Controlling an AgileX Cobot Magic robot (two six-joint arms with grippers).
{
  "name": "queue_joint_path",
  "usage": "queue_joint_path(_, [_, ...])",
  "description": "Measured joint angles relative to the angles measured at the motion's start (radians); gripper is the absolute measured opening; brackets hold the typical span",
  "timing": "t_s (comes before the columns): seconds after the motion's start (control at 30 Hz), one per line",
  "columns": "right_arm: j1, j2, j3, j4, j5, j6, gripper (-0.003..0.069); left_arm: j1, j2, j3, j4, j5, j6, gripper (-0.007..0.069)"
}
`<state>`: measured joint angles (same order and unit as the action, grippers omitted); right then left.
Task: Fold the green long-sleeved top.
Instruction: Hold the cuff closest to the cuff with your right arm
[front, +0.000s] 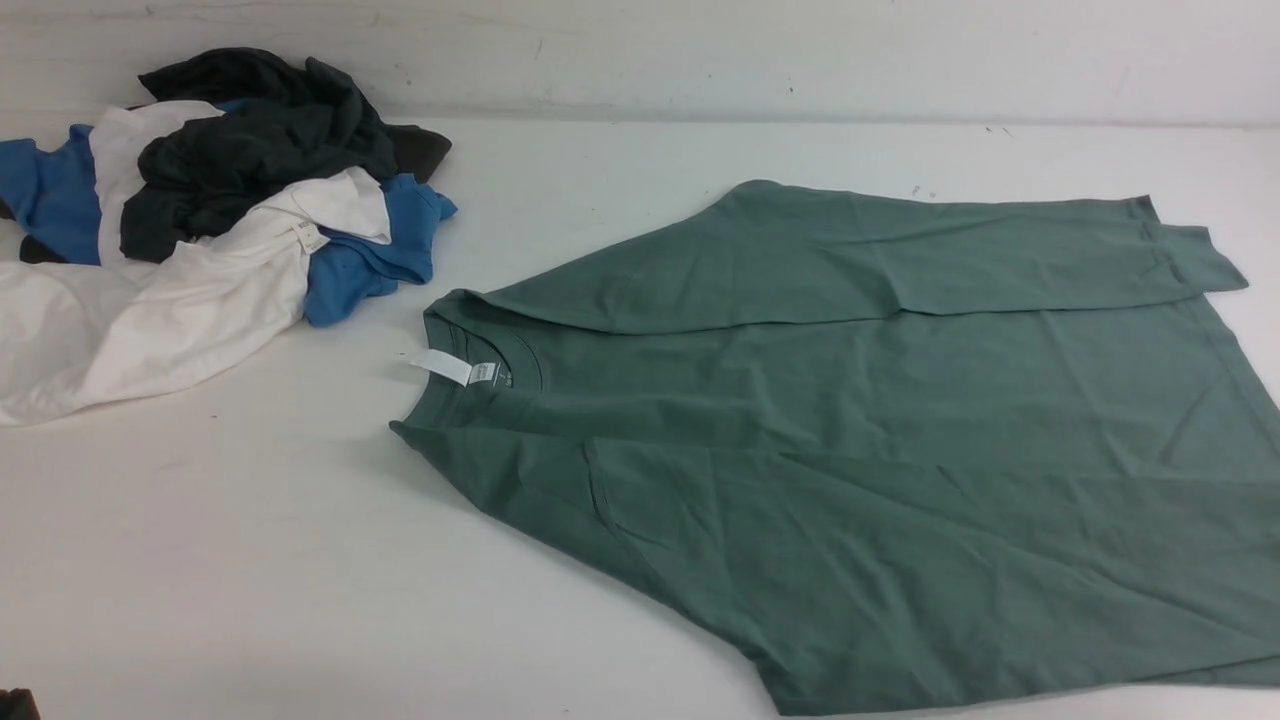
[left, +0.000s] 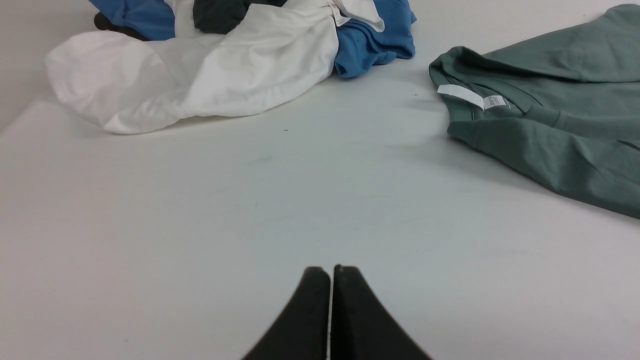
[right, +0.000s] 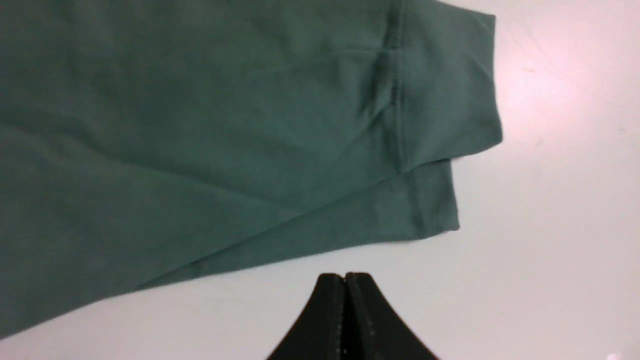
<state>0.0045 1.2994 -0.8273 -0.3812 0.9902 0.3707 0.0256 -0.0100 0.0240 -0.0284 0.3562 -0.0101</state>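
Note:
The green long-sleeved top (front: 860, 440) lies flat on the right half of the white table, its collar and white tag (front: 442, 366) pointing left. Both sleeves are folded in over the body, and the far sleeve's cuff (front: 1195, 258) sticks out at the back right. My left gripper (left: 331, 270) is shut with nothing in it, over bare table to the left of the collar (left: 470, 97). My right gripper (right: 345, 276) is shut and empty too, over bare table just off the top's edge, near the ribbed cuff (right: 445, 100). Neither gripper shows in the front view.
A heap of other clothes (front: 200, 220) sits at the table's back left: a dark charcoal garment on top, with blue and white ones under it. The white garment (left: 200, 75) spreads toward the front. A wall runs behind the table.

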Motion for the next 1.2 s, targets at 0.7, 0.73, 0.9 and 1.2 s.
queue_joint_path(0.7, [-0.470, 0.403, -0.216, 0.253, -0.177, -0.263, 0.0087, 0.000, 0.000, 0.000, 0.000, 0.000, 0.000, -0.0004])
queue_joint_path(0.73, [-0.470, 0.419, -0.216, 0.253, -0.189, -0.266, 0.0113, 0.000, 0.000, 0.000, 0.000, 0.000, 0.000, -0.0004])
queue_joint_path(0.9, [-0.470, 0.496, -0.216, 0.255, -0.255, -0.269, 0.0294, 0.000, 0.000, 0.000, 0.000, 0.000, 0.000, -0.0004])
queue_joint_path(1.2, [-0.470, 0.556, -0.223, 0.211, -0.314, -0.270, 0.0381, 0.000, 0.000, 0.000, 0.000, 0.000, 0.000, -0.0004])
